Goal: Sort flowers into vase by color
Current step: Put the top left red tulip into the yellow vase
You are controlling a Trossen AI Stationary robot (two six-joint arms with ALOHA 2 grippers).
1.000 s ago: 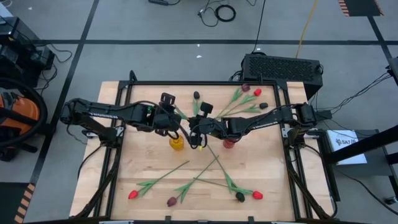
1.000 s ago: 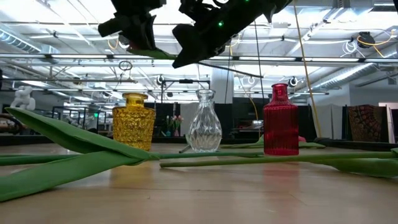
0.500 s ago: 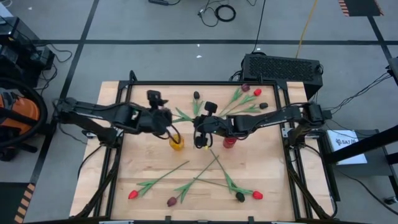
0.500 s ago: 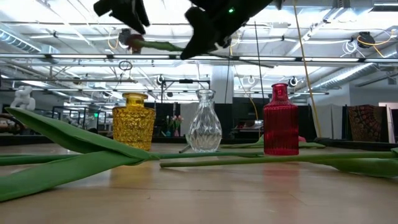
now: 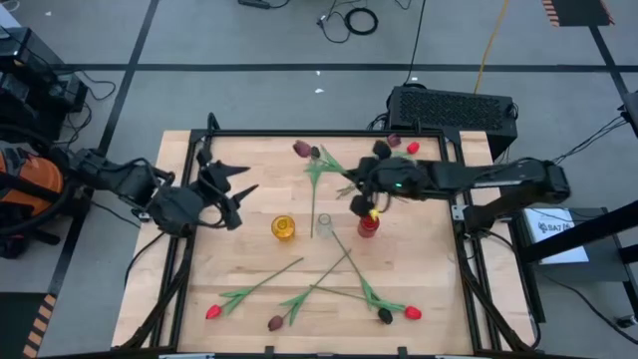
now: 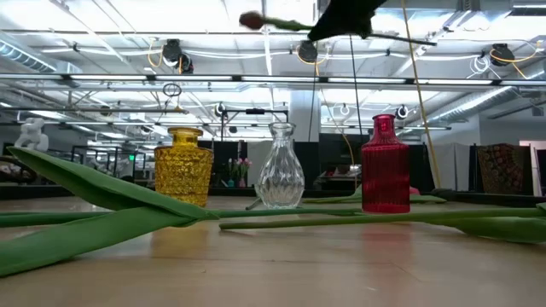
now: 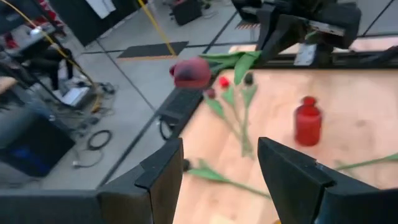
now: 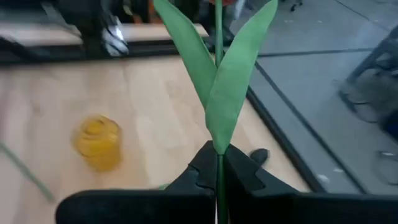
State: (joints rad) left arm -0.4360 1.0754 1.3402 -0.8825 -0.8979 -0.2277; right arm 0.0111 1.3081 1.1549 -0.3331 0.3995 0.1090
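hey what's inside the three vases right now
Nothing shows inside: no stem rises from the yellow vase, the clear vase or the red vase. The coloured glass may hide anything lying low inside.

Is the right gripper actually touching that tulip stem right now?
Touching. In the right wrist view the right gripper is shut on the tulip, the stem pinched between its fingers and the leaves rising above them.

1 maroon tulip [image 5: 302, 149] held aloft; other flowers [image 5: 329, 294] (red, dark) flat on tbl.

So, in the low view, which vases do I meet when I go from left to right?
Yellow vase → clear glass vase → red vase.
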